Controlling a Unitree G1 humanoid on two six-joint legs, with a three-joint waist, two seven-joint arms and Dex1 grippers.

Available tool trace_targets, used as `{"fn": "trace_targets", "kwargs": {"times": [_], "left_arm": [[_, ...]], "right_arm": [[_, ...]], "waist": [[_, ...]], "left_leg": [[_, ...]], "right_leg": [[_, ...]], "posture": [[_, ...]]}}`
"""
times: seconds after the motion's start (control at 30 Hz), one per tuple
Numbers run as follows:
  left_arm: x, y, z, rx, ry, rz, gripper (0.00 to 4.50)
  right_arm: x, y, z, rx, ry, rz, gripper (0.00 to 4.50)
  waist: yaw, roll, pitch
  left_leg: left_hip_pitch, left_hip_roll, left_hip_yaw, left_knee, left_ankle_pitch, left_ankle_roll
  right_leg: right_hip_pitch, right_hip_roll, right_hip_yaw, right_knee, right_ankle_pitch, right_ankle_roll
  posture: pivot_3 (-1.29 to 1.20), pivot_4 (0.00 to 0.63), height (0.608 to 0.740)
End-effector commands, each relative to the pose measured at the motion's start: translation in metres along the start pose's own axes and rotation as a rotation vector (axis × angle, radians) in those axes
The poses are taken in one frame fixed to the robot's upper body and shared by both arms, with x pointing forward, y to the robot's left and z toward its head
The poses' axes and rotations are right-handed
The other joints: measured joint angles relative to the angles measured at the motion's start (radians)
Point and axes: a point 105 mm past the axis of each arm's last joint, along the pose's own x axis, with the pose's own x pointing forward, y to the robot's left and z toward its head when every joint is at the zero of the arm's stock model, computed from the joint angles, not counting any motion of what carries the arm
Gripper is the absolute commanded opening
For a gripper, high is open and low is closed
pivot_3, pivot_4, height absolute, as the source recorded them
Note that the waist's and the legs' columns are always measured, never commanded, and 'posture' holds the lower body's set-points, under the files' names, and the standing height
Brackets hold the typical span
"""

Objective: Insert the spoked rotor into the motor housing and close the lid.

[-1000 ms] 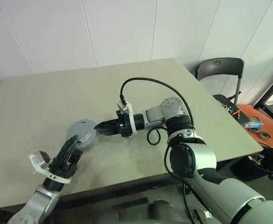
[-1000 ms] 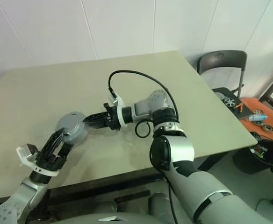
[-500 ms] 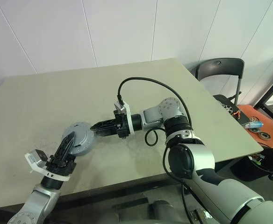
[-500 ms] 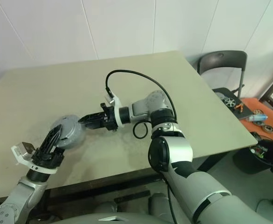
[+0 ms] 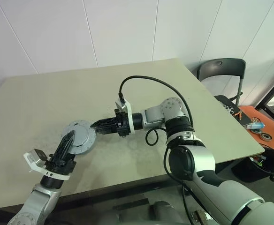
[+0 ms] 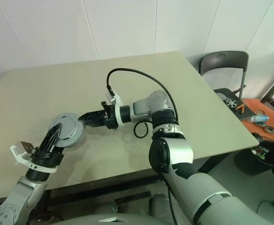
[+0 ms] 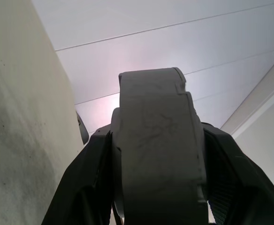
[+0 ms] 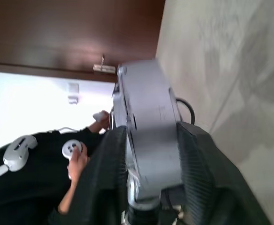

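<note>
The motor housing (image 5: 80, 137) is a closed grey disc held well above the table (image 5: 43, 103) at the front left. A seam shows between the lid and the casing from here. The spoked rotor is hidden. My left gripper (image 5: 69, 139) comes up from the near side and is shut on the disc's near edge; its fingers (image 7: 90, 178) clamp both faces of the housing (image 7: 156, 140). My right gripper (image 5: 95, 125) reaches in from the right and is shut on the far right edge, its fingers (image 8: 193, 159) flanking the housing (image 8: 146, 126).
A black chair (image 5: 221, 70) stands off the table's right edge. Beyond it lie an orange surface with small parts (image 5: 252, 124) and a dark bin (image 5: 263, 166). A person holding controllers (image 8: 73, 152) shows in the right wrist view.
My left gripper, open beneath the disc a second ago, has closed onto its near edge. The right gripper has kept its place at the other edge.
</note>
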Motion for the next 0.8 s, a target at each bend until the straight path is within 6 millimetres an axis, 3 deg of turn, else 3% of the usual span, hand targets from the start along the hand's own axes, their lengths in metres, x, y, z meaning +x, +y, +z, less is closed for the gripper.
{"fn": "trace_targets", "kwargs": {"times": [0.03, 0.2, 0.33, 0.4, 0.5, 0.6, 0.8], "left_arm": [[0.005, -0.018, 0.0, 0.021, 0.009, -0.065, 2.14], [0.002, -0.019, 0.008, 0.039, -0.053, -0.048, 2.14], [-0.002, -0.012, 0.042, 0.108, -0.254, 0.031, 2.14], [-0.004, -0.01, 0.064, 0.117, -0.376, 0.053, 2.14], [0.0, -0.008, 0.088, 0.127, -0.499, 0.091, 2.14], [0.008, -0.003, 0.105, 0.117, -0.58, 0.158, 2.14], [0.011, 0.023, 0.126, 0.089, -0.709, 0.381, 2.14]], "right_arm": [[0.007, 0.018, -0.003, -0.03, 0.009, 0.095, 2.95], [0.0, -0.011, 0.007, -0.041, -0.055, -0.079, 4.49], [-0.014, -0.022, 0.022, -0.26, -0.103, -0.244, 4.5], [-0.022, -0.029, 0.033, -0.595, -0.114, -0.373, 4.5], [-0.023, -0.024, 0.03, -0.924, -0.058, -0.365, 4.5], [-0.025, -0.019, 0.027, -1.141, -0.008, -0.347, 4.5], [-0.026, -0.01, 0.014, -1.446, 0.064, -0.252, 4.5]], "waist": [[-0.001, 0.0, 0.0], [0.0, 0.0, 0.0], [0.0, 0.0, 0.0], [0.003, -0.001, 0.0], [0.004, -0.002, -0.001], [0.003, -0.003, -0.001], [0.016, -0.008, -0.002]], "left_leg": [[0.0, 0.0, 0.0, 0.0, 0.0, 0.0], [0.0, 0.0, 0.0, 0.0, 0.0, 0.0], [0.0, 0.0, 0.0, 0.0, 0.0, 0.0], [0.0, 0.0, 0.0, 0.0, 0.0, 0.0], [0.0, 0.0, 0.0, 0.001, 0.0, 0.0], [0.0, 0.0, 0.0, 0.001, 0.0, 0.0], [0.0, 0.0, 0.0, 0.001, 0.0, -0.001]], "right_leg": [[0.0, 0.0, 0.0, 0.0, 0.0, 0.0], [0.0, 0.0, 0.0, 0.0, 0.0, 0.0], [0.0, 0.0, 0.0, 0.0, 0.0, 0.0], [0.0, 0.0, 0.0, 0.0, 0.0, 0.0], [0.001, 0.0, -0.001, -0.001, 0.002, 0.004], [0.001, -0.001, 0.0, -0.001, 0.002, 0.004], [0.001, 0.0, 0.0, -0.001, 0.005, 0.002]], "posture": [[0.0, 0.0, 0.74], [0.0, 0.0, 0.74], [0.0, 0.0, 0.74], [0.0, 0.0, 0.74], [0.0, 0.0, 0.74], [0.0, 0.0, 0.74], [0.0, 0.0, 0.74]]}}
